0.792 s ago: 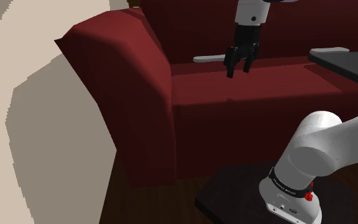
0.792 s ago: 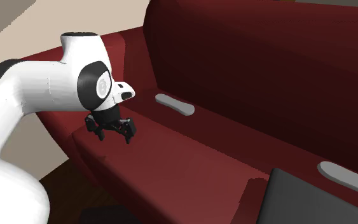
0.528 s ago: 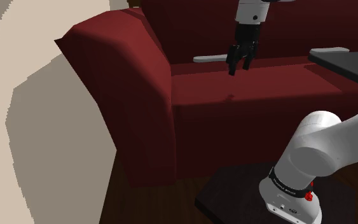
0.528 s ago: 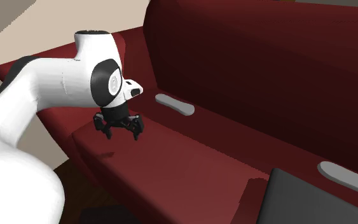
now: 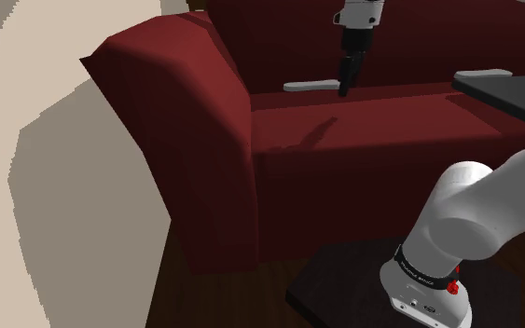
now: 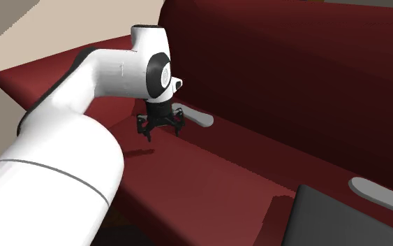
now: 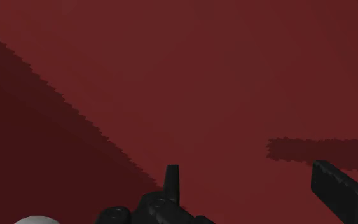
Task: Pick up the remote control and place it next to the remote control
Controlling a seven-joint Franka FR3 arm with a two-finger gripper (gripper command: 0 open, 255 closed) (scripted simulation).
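A flat grey remote control (image 5: 307, 87) lies on the dark red sofa seat (image 5: 372, 126), close to the backrest. My black gripper (image 5: 346, 82) hovers over the seat right beside this remote's end, open and holding nothing. In the second exterior view the gripper (image 6: 162, 129) stands just in front of the remote (image 6: 200, 117) and hides its near end. A second grey remote (image 6: 382, 194) lies farther along the seat, also seen in the shoulder view (image 5: 480, 74). In the wrist view the fingers (image 7: 172, 180) stand wide apart over bare red cushion.
A dark grey flat slab (image 5: 517, 95) rests on the seat by the second remote, seen as well in the second exterior view (image 6: 334, 220). The sofa's tall armrest (image 5: 172, 102) rises at the shoulder view's left. My stand (image 5: 344, 293) sits on the dark floor.
The gripper has travelled from the seat's middle toward the backrest, ending next to the grey remote, and has turned about its axis. Both remotes lie unmoved.
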